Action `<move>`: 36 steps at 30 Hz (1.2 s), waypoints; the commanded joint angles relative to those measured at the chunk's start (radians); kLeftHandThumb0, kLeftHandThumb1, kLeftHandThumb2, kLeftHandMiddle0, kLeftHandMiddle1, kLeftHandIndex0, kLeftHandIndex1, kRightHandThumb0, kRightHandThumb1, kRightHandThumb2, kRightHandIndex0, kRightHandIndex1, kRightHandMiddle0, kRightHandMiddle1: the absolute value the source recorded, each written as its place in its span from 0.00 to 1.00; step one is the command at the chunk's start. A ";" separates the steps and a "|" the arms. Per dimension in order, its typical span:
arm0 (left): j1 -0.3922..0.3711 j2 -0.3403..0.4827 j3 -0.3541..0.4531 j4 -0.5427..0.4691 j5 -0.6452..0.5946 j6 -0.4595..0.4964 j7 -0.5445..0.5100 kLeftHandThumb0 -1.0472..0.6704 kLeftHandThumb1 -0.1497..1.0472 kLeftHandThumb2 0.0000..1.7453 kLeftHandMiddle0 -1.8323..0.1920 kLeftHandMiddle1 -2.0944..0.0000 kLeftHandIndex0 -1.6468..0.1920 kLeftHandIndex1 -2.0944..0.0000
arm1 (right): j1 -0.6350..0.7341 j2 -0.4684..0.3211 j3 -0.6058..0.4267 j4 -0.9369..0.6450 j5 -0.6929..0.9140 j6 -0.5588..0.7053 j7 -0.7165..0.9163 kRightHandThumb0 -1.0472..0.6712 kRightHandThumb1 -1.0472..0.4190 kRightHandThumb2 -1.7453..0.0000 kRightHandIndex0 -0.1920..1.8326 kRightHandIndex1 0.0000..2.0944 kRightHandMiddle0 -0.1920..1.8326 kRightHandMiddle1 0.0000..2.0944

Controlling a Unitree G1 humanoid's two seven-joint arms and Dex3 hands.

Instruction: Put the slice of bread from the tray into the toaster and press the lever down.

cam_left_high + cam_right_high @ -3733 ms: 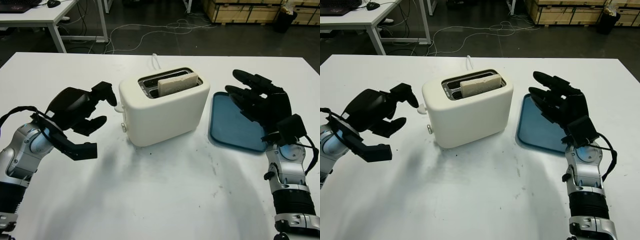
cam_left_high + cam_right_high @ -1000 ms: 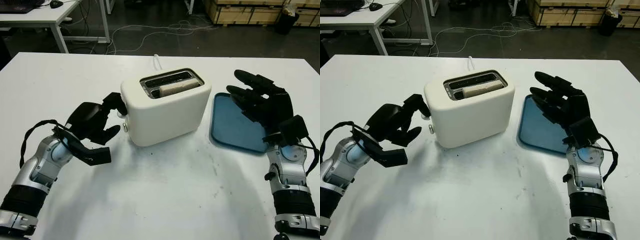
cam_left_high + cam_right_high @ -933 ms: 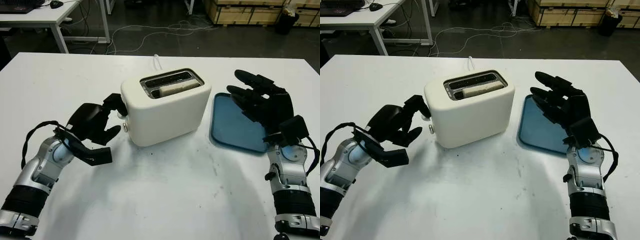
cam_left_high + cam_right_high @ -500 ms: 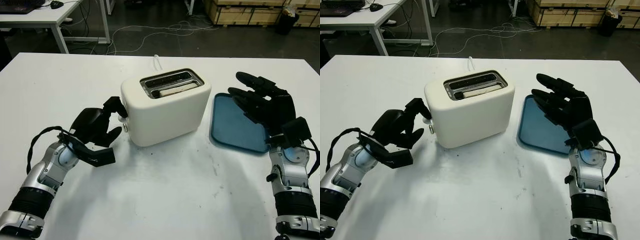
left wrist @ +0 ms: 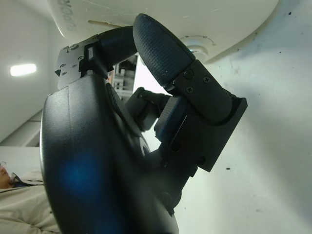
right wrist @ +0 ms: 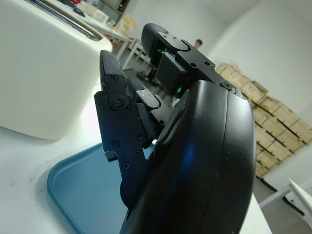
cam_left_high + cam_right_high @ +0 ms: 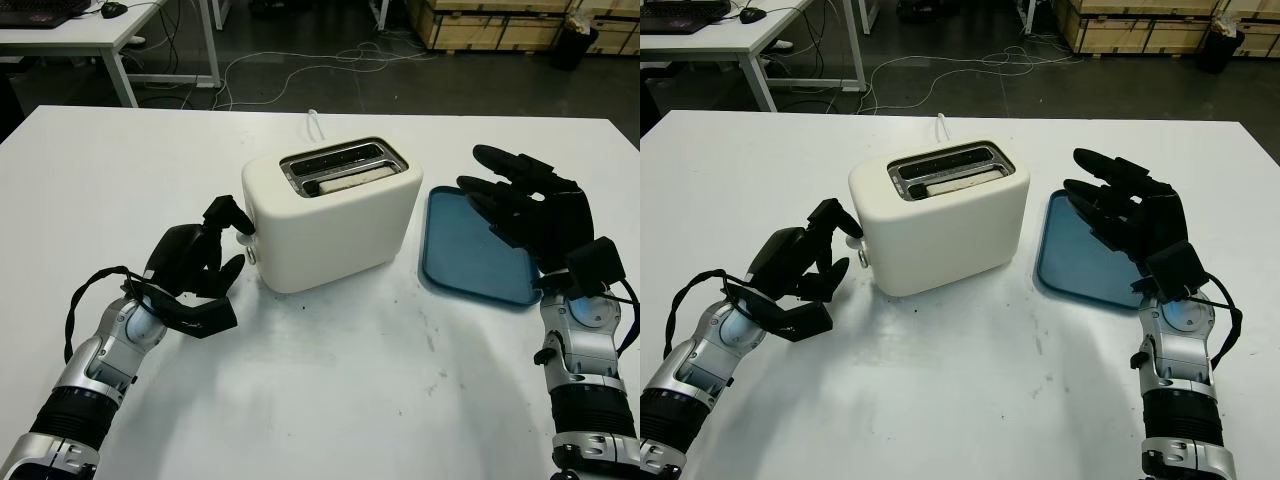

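Observation:
The cream toaster (image 7: pixel 335 225) stands mid-table, and the slice of bread (image 7: pixel 350 181) sits low in its near slot, only its top edge showing. My left hand (image 7: pixel 205 255) is against the toaster's left end, fingers curled, with one fingertip (image 7: pixel 228 213) lying on top of the white lever (image 7: pixel 854 238). In the left wrist view that finger (image 5: pixel 161 53) presses close under the toaster's shell (image 5: pixel 195 19). My right hand (image 7: pixel 525 205) hovers open over the blue tray (image 7: pixel 460 260), which holds nothing.
A white cord (image 7: pixel 315 122) runs from the toaster's back toward the table's far edge. Another table (image 7: pixel 90 30) and cables on the floor lie beyond. In the right wrist view the toaster (image 6: pixel 39 73) stands beside the tray (image 6: pixel 83 190).
My left hand has come in to the toaster's left end and moved down with the lever. The bread has sunk from standing proud to low in the slot. The right hand barely moved.

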 commanded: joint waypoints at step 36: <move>-0.034 0.119 -0.100 -0.206 0.070 0.225 -0.356 0.18 0.28 0.92 0.34 0.43 0.26 0.61 | 0.011 -0.008 -0.017 -0.029 0.035 -0.011 0.023 0.39 0.09 0.96 0.56 0.00 0.50 0.00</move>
